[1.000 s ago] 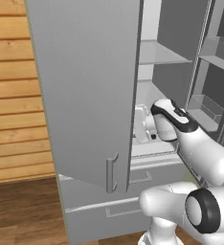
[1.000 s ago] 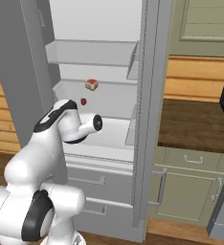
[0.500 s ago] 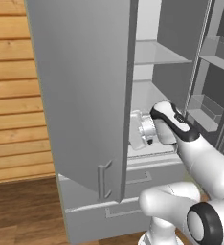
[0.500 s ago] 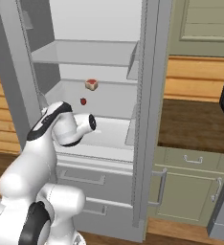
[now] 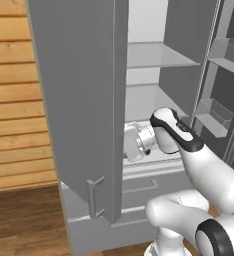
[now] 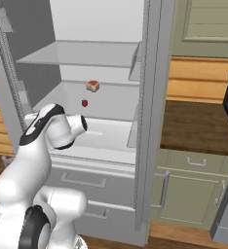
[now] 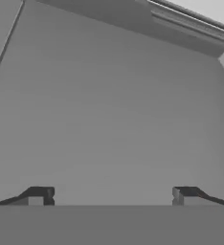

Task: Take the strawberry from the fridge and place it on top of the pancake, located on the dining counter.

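Looking from the left base view, you had the white arm's hand reaching into the tall light grey fridge (image 5: 84,100), just behind the inner edge of its open left door, low over the pale lower shelf. From the right base view, the tiny dark red strawberry (image 6: 85,102) sat on the glass shelf above that one, farther back than the hand, near a pale block with a red top (image 6: 92,86). In the hand view, your two-finger gripper (image 7: 113,195) stood wide open, holding nothing, its dark fingertips (image 7: 39,194) facing a flat grey surface.
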Controlling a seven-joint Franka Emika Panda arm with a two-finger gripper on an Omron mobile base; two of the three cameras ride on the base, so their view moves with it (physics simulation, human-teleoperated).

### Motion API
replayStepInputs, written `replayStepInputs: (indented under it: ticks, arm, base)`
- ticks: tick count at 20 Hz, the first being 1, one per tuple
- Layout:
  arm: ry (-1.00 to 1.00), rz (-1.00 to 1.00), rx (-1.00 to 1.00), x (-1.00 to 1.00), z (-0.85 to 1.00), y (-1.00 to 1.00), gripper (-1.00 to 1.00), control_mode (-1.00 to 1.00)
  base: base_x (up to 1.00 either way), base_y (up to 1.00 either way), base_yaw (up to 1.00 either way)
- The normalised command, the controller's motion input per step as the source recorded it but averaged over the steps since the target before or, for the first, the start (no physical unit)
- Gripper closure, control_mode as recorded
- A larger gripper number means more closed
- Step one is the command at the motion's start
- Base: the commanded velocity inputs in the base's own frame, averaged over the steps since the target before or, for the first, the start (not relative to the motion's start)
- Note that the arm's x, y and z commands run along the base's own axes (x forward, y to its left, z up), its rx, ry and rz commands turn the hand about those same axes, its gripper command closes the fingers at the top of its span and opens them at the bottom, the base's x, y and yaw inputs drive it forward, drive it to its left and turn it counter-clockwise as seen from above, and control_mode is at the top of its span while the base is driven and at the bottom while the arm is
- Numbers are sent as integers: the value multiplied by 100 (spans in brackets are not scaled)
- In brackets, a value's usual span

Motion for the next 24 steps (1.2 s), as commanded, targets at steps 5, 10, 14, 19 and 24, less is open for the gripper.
replayStepInputs:
  ticks: [5,10,14,19,24]
  arm:
    - [-1,16,0,-18,10,56,-100,-100]
    - [0,14,0,-7,12,63,-100,-100]
    - [0,11,0,0,10,69,-100,-100]
    - [0,9,0,0,14,73,-100,-100]
    - [0,8,0,0,8,71,-100,-100]
  base:
    - [0,0,0]
    - [0,0,0]
    - [0,0,0]
    - [0,0,0]
    - [0,0,0]
